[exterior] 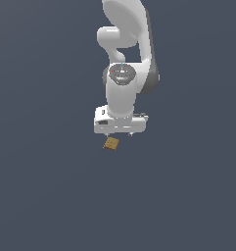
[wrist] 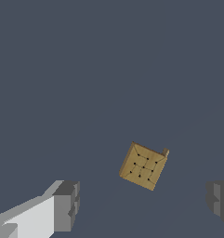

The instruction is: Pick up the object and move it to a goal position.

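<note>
The object [exterior: 110, 143] is a small tan-brown flat squarish block with dark dots, lying on the dark grey floor, turned at an angle. In the exterior view it sits just below the white gripper [exterior: 119, 133], toward its left side. In the wrist view the object [wrist: 144, 166] lies between and a little beyond the two grey fingertips [wrist: 67, 204], closer to neither by much. The gripper [wrist: 143, 201] is open wide and empty, apart from the block.
The white arm [exterior: 124, 59] rises above the gripper in the exterior view. The floor [exterior: 51, 196] around is a plain dark grey-blue surface with nothing else on it in view.
</note>
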You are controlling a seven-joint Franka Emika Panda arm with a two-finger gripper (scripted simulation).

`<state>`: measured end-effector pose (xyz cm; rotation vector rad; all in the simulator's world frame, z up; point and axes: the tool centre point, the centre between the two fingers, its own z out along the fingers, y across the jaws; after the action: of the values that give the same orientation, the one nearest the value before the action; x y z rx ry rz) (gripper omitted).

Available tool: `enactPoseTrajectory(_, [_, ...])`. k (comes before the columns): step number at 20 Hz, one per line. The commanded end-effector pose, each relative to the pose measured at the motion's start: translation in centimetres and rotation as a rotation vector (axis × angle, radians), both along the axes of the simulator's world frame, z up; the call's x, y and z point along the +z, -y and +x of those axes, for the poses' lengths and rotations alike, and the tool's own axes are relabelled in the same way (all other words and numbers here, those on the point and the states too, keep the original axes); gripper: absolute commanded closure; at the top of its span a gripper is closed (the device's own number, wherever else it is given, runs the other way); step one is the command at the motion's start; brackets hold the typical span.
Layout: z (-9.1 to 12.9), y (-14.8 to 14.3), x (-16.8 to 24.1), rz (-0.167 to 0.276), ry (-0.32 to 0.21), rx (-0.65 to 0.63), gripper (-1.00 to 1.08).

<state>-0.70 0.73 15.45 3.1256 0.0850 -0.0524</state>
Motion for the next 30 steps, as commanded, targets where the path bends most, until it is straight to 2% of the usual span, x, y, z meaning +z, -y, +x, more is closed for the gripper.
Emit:
enactPoseTrajectory(1, [0.0, 0.0, 0.0, 0.000, 0.000, 0.000, -0.92])
enactPoseTrajectory(9, [0.2, 2.2, 1.2, 0.002, -0.001, -0.027, -0.92])
enactPoseTrajectory(16, [0.1, 2.2, 0.7, 0.003, 0.001, -0.044, -0.92])
enactPoseTrajectory(22, [-0.4, 2.6, -1.6, 0.007, 0.008, -0.118, -0.92])
enactPoseTrajectory(30, [-2.0, 3.5, -6.3, 0.010, 0.024, -0.289, -0.92])
